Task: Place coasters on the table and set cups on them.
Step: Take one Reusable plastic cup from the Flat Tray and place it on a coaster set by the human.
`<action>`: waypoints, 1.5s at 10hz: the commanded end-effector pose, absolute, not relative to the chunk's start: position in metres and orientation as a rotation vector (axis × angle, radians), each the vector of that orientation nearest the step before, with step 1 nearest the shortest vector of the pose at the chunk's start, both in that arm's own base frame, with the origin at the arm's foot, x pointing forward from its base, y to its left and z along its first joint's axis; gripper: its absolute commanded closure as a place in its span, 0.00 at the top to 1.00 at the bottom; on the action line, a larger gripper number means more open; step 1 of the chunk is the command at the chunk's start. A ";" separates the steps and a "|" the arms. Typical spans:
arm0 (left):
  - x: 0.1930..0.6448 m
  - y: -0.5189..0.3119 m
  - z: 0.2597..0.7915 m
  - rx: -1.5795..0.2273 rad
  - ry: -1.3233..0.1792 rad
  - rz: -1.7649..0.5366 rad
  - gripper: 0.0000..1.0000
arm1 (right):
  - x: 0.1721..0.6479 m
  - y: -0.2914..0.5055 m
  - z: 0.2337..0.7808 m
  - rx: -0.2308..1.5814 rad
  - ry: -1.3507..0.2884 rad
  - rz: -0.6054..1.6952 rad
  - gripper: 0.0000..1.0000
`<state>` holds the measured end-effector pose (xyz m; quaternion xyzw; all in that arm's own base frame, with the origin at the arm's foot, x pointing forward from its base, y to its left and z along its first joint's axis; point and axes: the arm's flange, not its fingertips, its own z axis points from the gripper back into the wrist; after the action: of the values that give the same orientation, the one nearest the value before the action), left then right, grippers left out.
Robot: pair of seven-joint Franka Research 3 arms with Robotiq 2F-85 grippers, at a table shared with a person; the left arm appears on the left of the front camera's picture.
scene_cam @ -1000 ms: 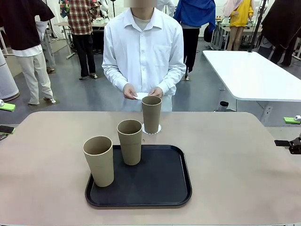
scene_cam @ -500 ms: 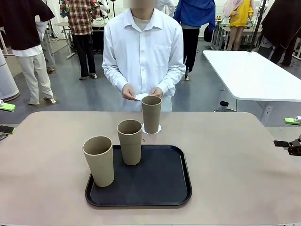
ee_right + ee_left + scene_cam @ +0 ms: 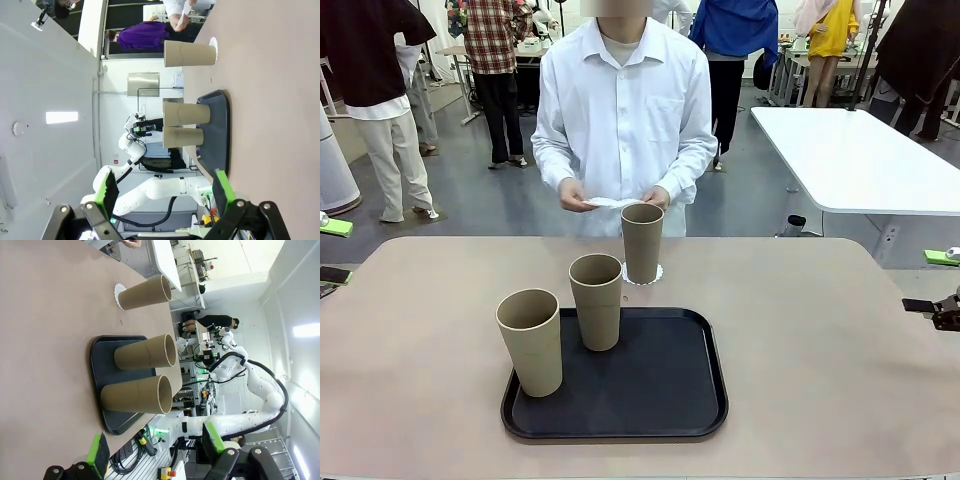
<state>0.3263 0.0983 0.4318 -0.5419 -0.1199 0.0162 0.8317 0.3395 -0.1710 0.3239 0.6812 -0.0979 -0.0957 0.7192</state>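
Observation:
One tan cup [image 3: 642,243] stands on a lacy white coaster [image 3: 642,274] on the beige table [image 3: 820,350], just beyond the tray. Two more cups [image 3: 596,300] [image 3: 531,342] stand on the black tray [image 3: 660,400]. The person at the far side holds white coasters [image 3: 607,202] in both hands above the table edge. My left gripper [image 3: 330,250] [image 3: 155,447] waits open at the left table edge. At the right edge my right gripper [image 3: 938,282] [image 3: 165,192] is open too. Both are empty and far from the cups [image 3: 145,292] [image 3: 190,53].
A white table [image 3: 860,160] stands behind at the right. Several people stand farther back in the room. Bare tabletop lies on both sides of the tray and between it and each gripper.
The person's hand on the picture's left has moved outward, drawing the coasters apart. Cups, tray and both arms have stayed put.

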 end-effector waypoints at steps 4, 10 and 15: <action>0.327 0.099 0.432 -1.169 -0.276 0.027 1.00 | 0.340 -0.173 0.325 1.505 -0.214 -0.218 1.00; 0.327 0.099 0.432 -1.169 -0.276 0.027 1.00 | 0.340 -0.173 0.325 1.505 -0.214 -0.218 1.00; 0.327 0.099 0.432 -1.169 -0.276 0.027 1.00 | 0.340 -0.173 0.325 1.505 -0.214 -0.218 1.00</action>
<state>0.3264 0.0983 0.4318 -0.5421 -0.1200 0.0163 0.8316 0.3393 -0.1713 0.3238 0.6812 -0.0982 -0.0962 0.7191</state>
